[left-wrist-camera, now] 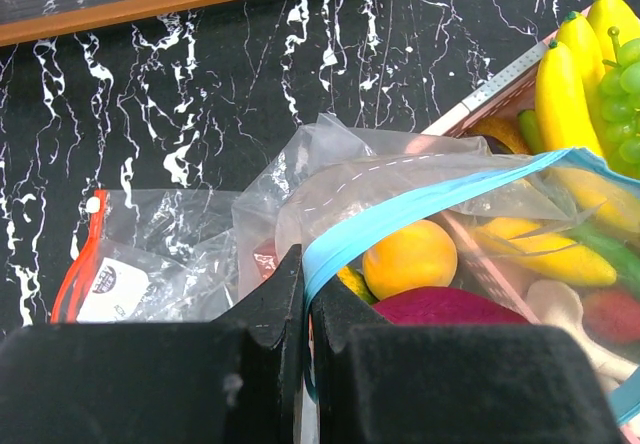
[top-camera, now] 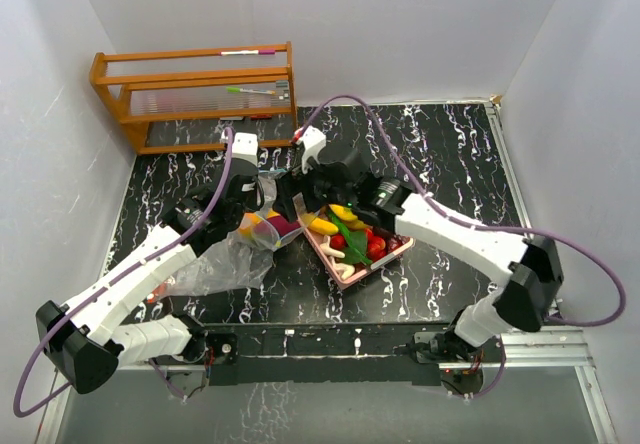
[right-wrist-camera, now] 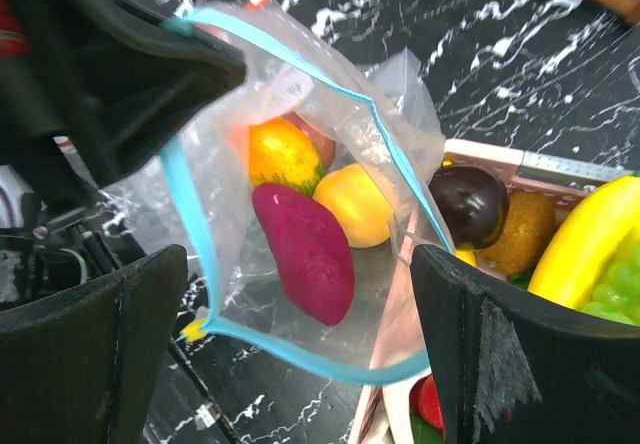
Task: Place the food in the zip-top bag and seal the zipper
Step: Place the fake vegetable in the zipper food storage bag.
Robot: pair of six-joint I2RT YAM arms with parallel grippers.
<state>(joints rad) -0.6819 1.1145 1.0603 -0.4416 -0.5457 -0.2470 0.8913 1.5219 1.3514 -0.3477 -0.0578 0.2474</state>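
The zip-top bag (top-camera: 225,264) lies left of the pink tray, its mouth held up and open. My left gripper (left-wrist-camera: 305,264) is shut on the bag's blue zipper strip (left-wrist-camera: 420,209). Inside the bag sit a purple piece (right-wrist-camera: 305,249), a yellow fruit (right-wrist-camera: 355,204) and an orange one (right-wrist-camera: 283,152). My right gripper (right-wrist-camera: 300,264) hangs open above the bag's mouth with nothing between its fingers. More food lies on the tray (top-camera: 350,269): bananas (left-wrist-camera: 565,84), green grapes (left-wrist-camera: 625,94), a dark plum (right-wrist-camera: 470,204) and red berries (top-camera: 375,246).
A wooden rack (top-camera: 195,94) stands at the back left against the wall. A second flat bag with a red zipper (left-wrist-camera: 120,264) lies on the black marbled table to the left. White walls close in both sides.
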